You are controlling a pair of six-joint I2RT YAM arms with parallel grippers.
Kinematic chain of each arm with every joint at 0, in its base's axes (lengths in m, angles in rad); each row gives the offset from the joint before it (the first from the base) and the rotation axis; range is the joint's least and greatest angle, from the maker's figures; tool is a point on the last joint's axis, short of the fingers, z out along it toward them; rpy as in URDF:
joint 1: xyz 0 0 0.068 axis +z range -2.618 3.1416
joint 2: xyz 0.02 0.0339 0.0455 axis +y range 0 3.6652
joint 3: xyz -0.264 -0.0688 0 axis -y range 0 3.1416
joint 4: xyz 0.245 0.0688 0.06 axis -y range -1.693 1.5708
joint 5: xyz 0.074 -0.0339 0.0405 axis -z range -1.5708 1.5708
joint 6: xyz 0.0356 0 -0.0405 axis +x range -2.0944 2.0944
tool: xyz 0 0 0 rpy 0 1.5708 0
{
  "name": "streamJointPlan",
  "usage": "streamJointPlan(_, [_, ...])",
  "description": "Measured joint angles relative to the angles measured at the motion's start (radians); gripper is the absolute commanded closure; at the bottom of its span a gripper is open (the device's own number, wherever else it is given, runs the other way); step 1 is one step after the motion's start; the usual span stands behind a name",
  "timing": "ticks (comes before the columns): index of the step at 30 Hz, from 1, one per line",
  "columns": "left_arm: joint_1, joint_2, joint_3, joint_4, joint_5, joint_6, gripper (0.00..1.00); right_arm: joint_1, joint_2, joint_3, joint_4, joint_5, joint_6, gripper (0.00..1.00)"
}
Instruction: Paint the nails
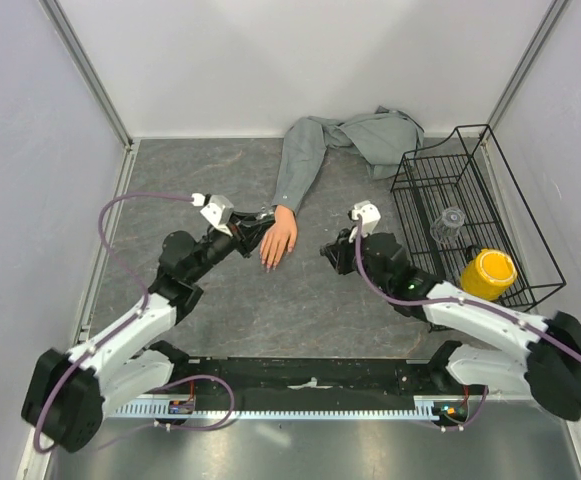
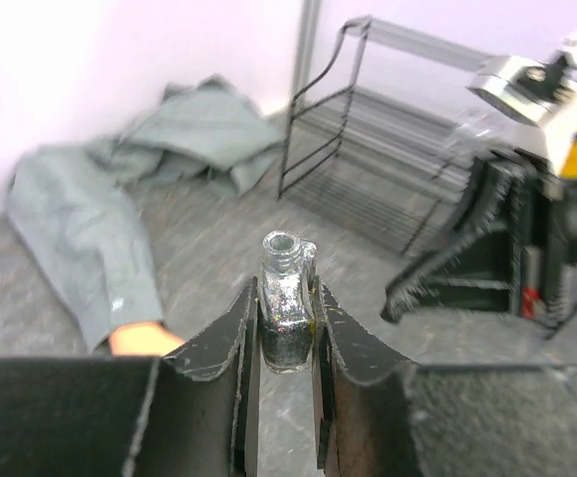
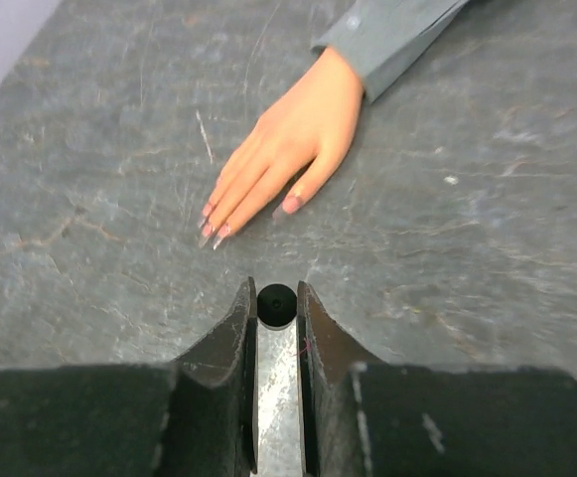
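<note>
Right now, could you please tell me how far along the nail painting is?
Done: the bottle is uncapped, its neck open. In hand: the left claw is shut on that bottle, and the right claw grips a dark round-ended piece, likely the brush cap, just short of the mannequin hand. Left: brushing the nails; they look pinkish, and I cannot tell whether any is coated.

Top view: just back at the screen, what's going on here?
The left gripper is shut on a small open bottle, neck up. The right gripper is shut on what looks like the brush cap and points toward the mannequin hand, which lies flat on the table. It is short of the nails and not touching them. I cannot tell if any fresh polish is on them.
</note>
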Motion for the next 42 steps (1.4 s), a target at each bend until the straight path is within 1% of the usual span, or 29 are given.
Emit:
streamJointPlan(2, [-0.001,0.09,-0.007,0.057,-0.028,0.001,0.98,-0.003,0.079,-0.038,0.109,-0.039,-0.005,1.0])
streamJointPlan(5, [-0.001,0.19,-0.007,0.14,-0.057,0.008,0.98,-0.002,0.176,-0.051,0.228,-0.085,-0.017,1.0])
streamJointPlan(9, [-0.003,0.262,-0.008,0.236,-0.09,0.038,0.98,-0.002,0.296,-0.048,0.341,-0.118,-0.032,1.0])
streamJointPlan(15, [-0.005,0.362,-0.023,0.378,-0.1,0.061,0.98,-0.002,0.402,0.01,0.358,-0.132,-0.075,1.0])
streamJointPlan(19, [-0.005,0.433,-0.026,0.414,-0.098,0.075,0.98,-0.002,0.464,0.069,0.38,-0.138,-0.097,1.0])
streamJointPlan(28, [-0.005,0.449,-0.045,0.48,-0.1,0.104,0.98,-0.002,0.588,0.117,0.409,-0.156,-0.121,1.0])
streamJointPlan(42, [-0.005,0.455,-0.072,0.5,-0.188,0.122,0.98,-0.002,0.628,0.176,0.398,-0.131,-0.14,1.0])
